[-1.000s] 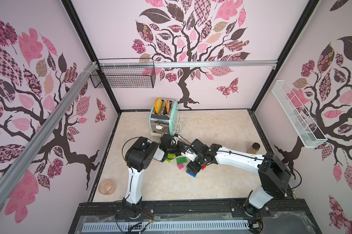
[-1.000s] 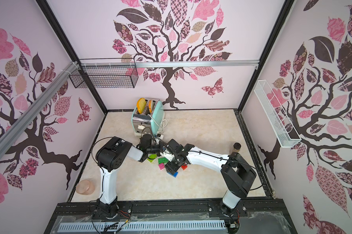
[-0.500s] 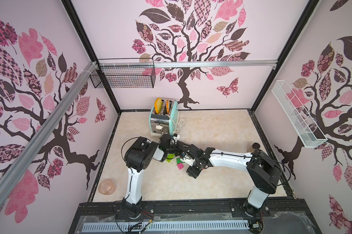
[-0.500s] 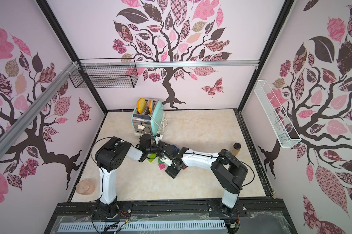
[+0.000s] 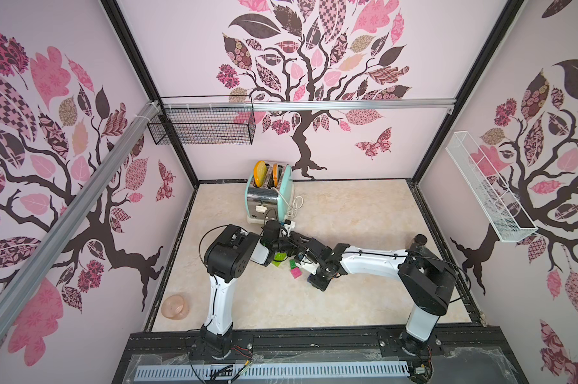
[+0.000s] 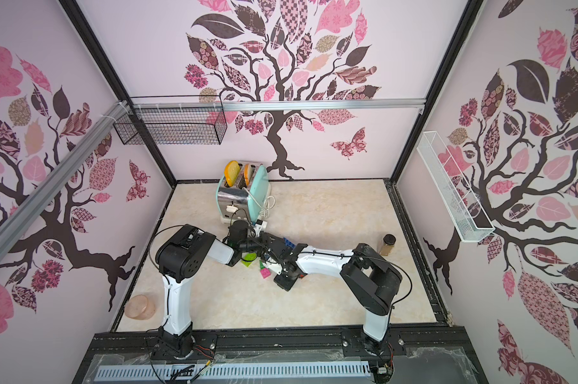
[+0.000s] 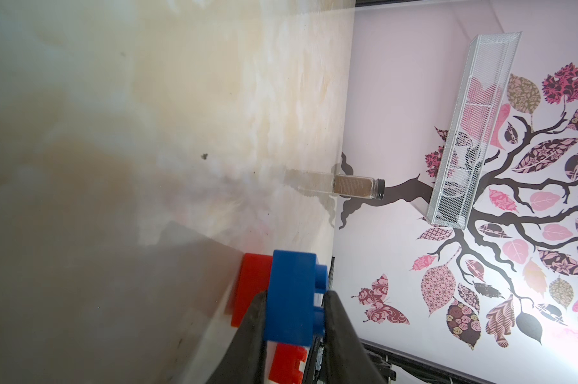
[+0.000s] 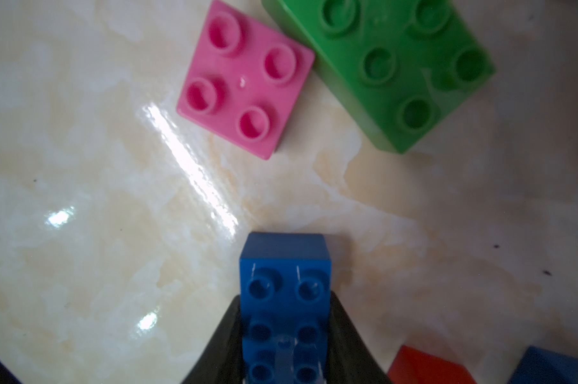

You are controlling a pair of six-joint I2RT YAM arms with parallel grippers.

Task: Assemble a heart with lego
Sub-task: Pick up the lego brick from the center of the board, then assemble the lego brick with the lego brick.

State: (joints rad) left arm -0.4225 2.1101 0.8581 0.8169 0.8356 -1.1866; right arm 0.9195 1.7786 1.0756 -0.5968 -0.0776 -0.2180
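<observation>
Reaching low across the bench (image 5: 347, 206), the right arm (image 5: 374, 262) is stretching almost flat toward the left arm (image 5: 219, 292), which is standing upright from its base and bending sharply at the elbow toward the middle. The right jaws are pinching a long blue brick (image 8: 286, 286) by its sides, near a pink brick (image 8: 244, 79) and a green brick (image 8: 397, 66) that are lying just beside each other on the bench. The left jaws are pinching a second blue brick (image 7: 291, 299), with red bricks (image 7: 251, 286) sitting right against it.
</observation>
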